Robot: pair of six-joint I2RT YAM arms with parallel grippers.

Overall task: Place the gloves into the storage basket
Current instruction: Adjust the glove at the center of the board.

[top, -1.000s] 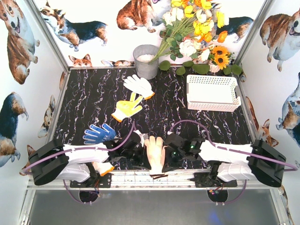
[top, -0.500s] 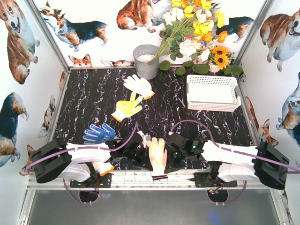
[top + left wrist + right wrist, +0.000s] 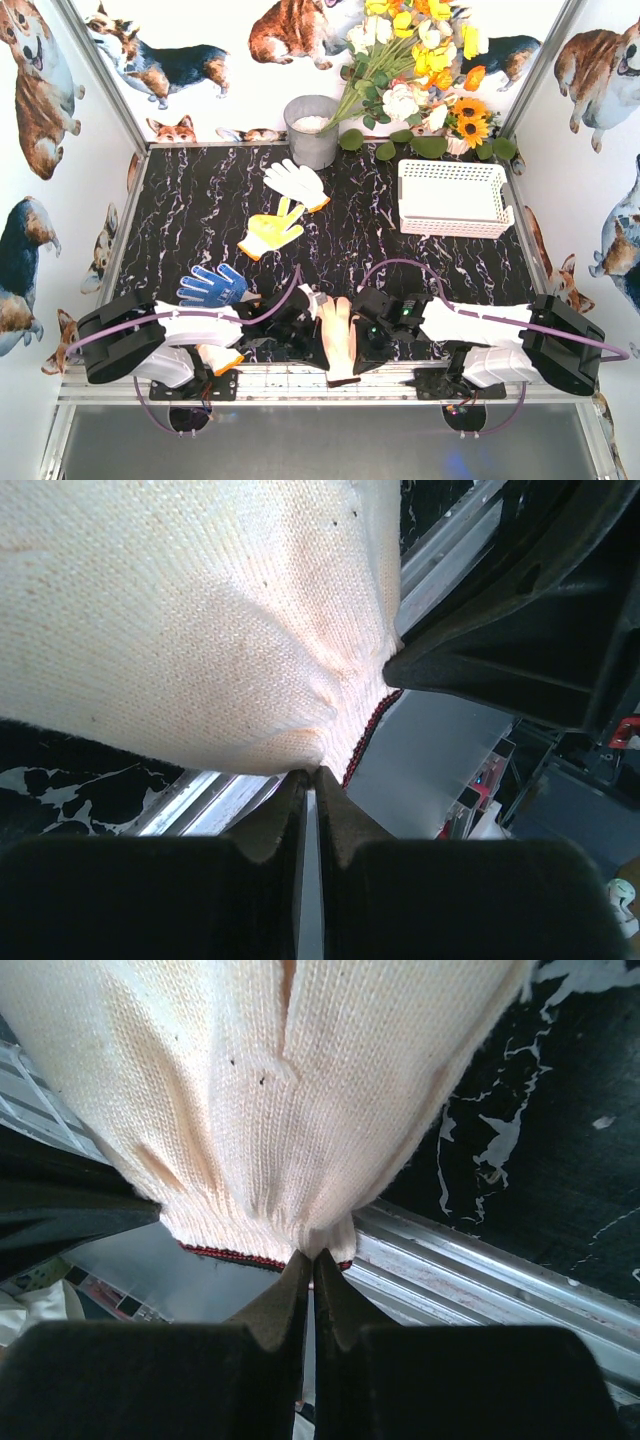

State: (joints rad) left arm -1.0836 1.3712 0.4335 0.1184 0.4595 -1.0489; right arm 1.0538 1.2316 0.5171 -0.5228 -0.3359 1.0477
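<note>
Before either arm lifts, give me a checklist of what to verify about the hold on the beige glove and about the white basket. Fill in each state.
1. Hold of the left claw on the beige glove: ok, shut on the cuff edge.
2. Hold of the right claw on the same cuff: ok, shut on it.
3. Depth of fabric in each claw: cannot tell, only the very edge shows at the tips.
4. Beige glove lying apart from the blue glove: ok.
5. The storage basket open on top with no glove inside: ok.
</note>
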